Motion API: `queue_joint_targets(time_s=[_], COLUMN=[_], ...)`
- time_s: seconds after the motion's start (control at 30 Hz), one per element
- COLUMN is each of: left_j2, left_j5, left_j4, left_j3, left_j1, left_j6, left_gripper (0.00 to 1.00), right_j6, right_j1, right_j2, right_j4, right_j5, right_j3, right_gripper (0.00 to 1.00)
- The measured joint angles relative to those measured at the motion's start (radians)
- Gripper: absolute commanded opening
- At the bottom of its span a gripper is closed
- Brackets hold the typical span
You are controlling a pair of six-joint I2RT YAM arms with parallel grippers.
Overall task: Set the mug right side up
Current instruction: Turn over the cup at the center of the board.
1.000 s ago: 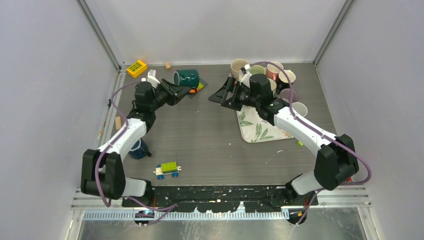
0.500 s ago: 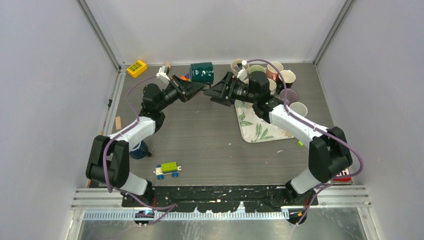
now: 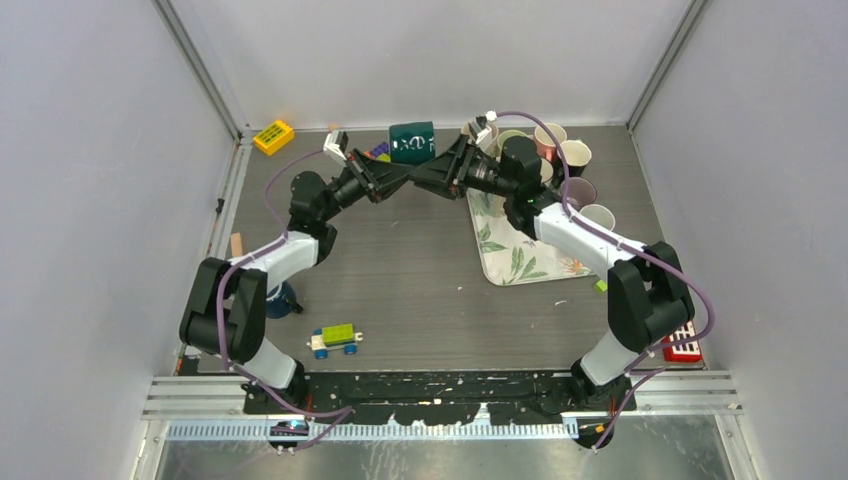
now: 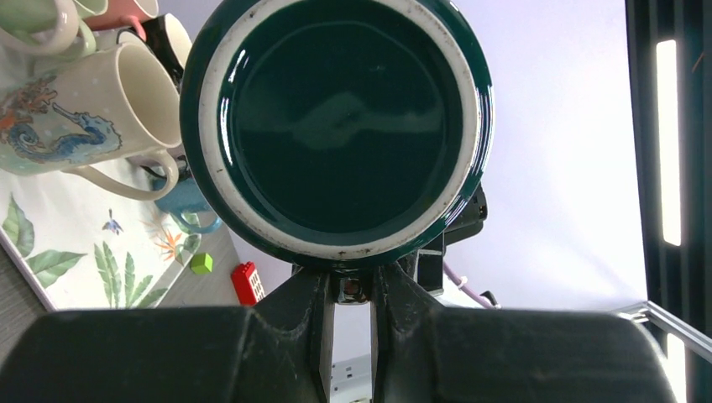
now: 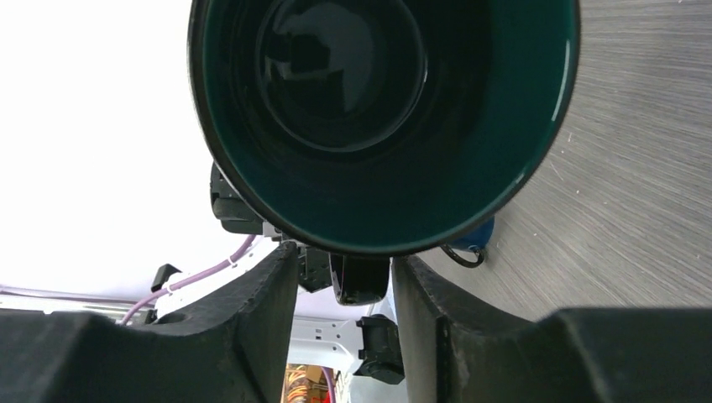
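Observation:
The dark green mug hangs in the air near the back of the table, between both grippers. My left gripper is shut on the mug's handle; in the left wrist view the mug's base faces the camera above the closed fingers. My right gripper meets it from the right. In the right wrist view the mug's open mouth faces the camera. The handle hangs between the right fingers, with a gap showing on each side.
Several mugs stand at the back right on a leaf-print tray. A yellow block lies back left, a blue cup by the left arm, a toy car near the front, and a red brick far right.
The left arm lifted the mug off the table and carried it right, towards the centre. The right gripper swung left to meet it and its jaws narrowed around the handle.

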Motion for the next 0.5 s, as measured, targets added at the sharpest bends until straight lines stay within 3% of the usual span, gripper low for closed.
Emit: queue_joint_targets(time_s=[0.3, 0.5], left_j2=[0.035, 0.040], left_j5=[0.013, 0.014], left_j4=[0.082, 0.103], left_j3=[0.000, 0.000], left_j1=[-0.009, -0.010], left_j6=[-0.044, -0.063], left_gripper=[0.00, 0.00], right_j6=[0.038, 0.048], right_j1=[0.000, -0.003], right_j2=[0.011, 0.011], right_j4=[0.039, 0.053], right_j5=[-0.021, -0.029], right_j3=[0.000, 0.000], right_gripper=[0.32, 0.13])
